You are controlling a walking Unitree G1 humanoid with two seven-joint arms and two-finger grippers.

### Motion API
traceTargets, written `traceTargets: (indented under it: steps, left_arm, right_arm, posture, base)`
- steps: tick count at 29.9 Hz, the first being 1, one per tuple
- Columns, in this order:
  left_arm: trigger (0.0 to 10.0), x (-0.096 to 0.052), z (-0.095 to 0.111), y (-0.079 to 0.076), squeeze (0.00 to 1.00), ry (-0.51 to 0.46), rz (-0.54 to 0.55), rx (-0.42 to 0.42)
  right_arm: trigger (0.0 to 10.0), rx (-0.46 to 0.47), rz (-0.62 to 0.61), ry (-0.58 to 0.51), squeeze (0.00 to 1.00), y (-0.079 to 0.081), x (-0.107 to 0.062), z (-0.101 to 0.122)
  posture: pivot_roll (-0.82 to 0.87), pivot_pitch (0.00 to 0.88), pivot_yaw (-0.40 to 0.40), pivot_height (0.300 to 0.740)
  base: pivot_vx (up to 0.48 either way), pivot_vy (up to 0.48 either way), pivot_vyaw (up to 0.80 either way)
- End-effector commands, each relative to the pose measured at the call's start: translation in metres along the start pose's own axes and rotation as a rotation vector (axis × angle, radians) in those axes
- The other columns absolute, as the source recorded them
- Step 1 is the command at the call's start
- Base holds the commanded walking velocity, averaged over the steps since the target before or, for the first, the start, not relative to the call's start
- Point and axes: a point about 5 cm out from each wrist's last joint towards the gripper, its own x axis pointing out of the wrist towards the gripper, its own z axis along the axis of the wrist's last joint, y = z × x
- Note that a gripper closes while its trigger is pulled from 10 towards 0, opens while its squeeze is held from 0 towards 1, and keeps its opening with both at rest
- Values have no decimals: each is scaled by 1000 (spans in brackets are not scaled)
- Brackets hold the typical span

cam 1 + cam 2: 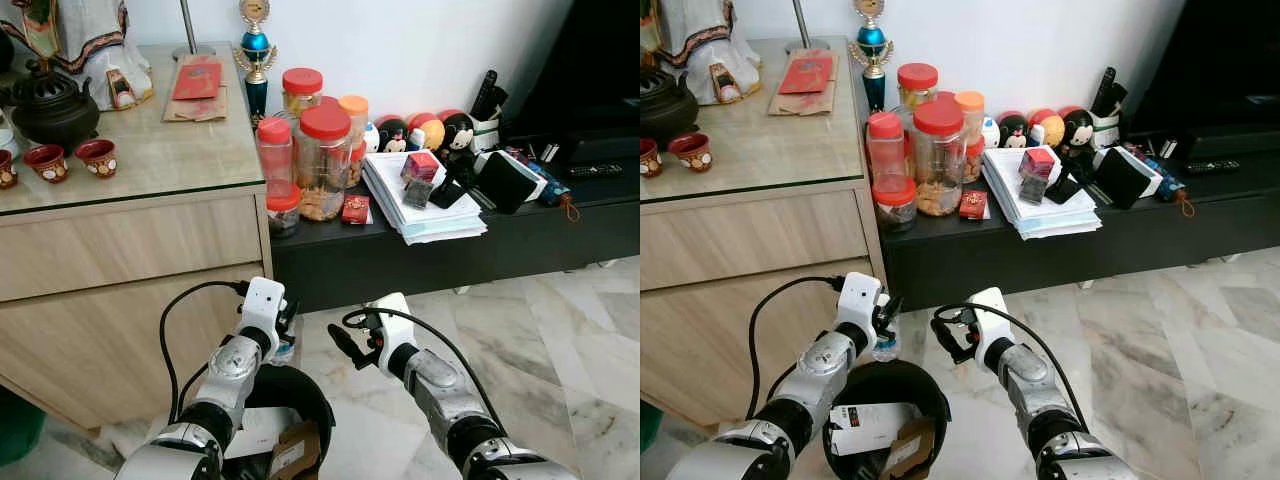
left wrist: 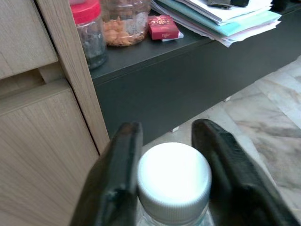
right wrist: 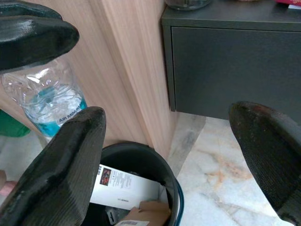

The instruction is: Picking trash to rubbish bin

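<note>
In your left eye view, the left gripper [image 1: 285,335] hangs at 12 o'clock over the rubbish bin [image 1: 318,398], poised for dropping. Your left wrist view shows its fingers [image 2: 115,181] clamped on the bottle [image 2: 173,181] by the neck. In your right wrist view, the right gripper [image 3: 176,155] is spread wide, empty.
</note>
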Motion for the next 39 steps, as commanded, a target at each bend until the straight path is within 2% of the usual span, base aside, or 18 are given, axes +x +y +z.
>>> traceTargets:
  steps: [1,13,14,19,21,24,27,28,29,30,31,33,34,36,39]
  left_arm:
    - [10000,-2,-5,-1,1000,25,-6,-18]
    - [10000,-3,-7,2,1000,37,-4,-15]
    - [10000,-4,-7,6,0,36,17,5]
    - [10000,-16,-8,32,0,2,150,40]
    - [10000,-35,-15,52,0,-27,243,45]
    - [10000,-62,-29,72,0,-27,337,48]
    - [10000,-105,-60,95,0,39,508,-16]
    - [10000,-105,-60,95,0,39,508,-16]
    - [10000,-118,-72,99,0,78,553,-28]
    - [10000,-135,-92,101,0,179,600,-30]
    - [10000,-135,-92,101,0,179,600,-30]
    - [10000,-164,-126,97,0,382,667,-49]
    - [10000,-178,-144,90,0,501,687,-92]
    - [10000,-193,-165,75,0,663,686,-152]
    - [10000,-209,-186,45,0,847,581,-189]
  right_arm:
    - [10000,-7,0,-6,0,-1,0,1]
    - [10000,-3,4,5,0,4,0,-4]
    - [10000,3,-5,15,0,3,-1,-7]
    - [10000,18,-83,73,0,-6,-11,-24]
    - [10000,37,-166,118,0,-14,-21,-38]
    - [10000,59,-234,176,0,-19,-33,-56]
    - [10000,87,-302,256,0,-22,-49,-80]
    - [10000,87,-302,256,0,-22,-49,-80]
    - [10000,96,-321,283,0,-22,-55,-88]
    - [10000,103,-351,327,0,-23,-63,-99]
    - [10000,103,-351,327,0,-23,-63,-99]
    - [10000,125,-399,399,0,-22,-78,-118]
    - [10000,138,-422,434,0,-21,-86,-127]
    - [10000,160,-450,474,0,-19,-95,-138]
    - [10000,191,-472,513,0,-15,-104,-149]
  posture:
    - [1,54,-65,740]
    - [6,74,-67,740]
    - [6,80,-66,740]
    - [8,88,-59,740]
    - [20,96,-58,740]
    - [31,101,-56,740]
    - [34,105,-56,740]
    - [34,105,-56,740]
    - [37,106,-57,740]
    - [39,105,-58,740]
    - [39,105,-58,740]
    - [40,105,-60,740]
    - [40,105,-60,740]
    - [40,105,-60,740]
    - [26,101,-55,740]
  base:
    - [0,0,0]
    - [0,0,0]
    - [0,0,0]
    - [0,0,0]
    - [0,0,0]
    - [0,0,0]
    - [0,0,0]
    - [0,0,0]
    - [0,0,0]
    - [0,0,0]
    - [0,0,0]
    - [0,0,0]
    - [0,0,0]
    - [0,0,0]
    - [0,0,0]
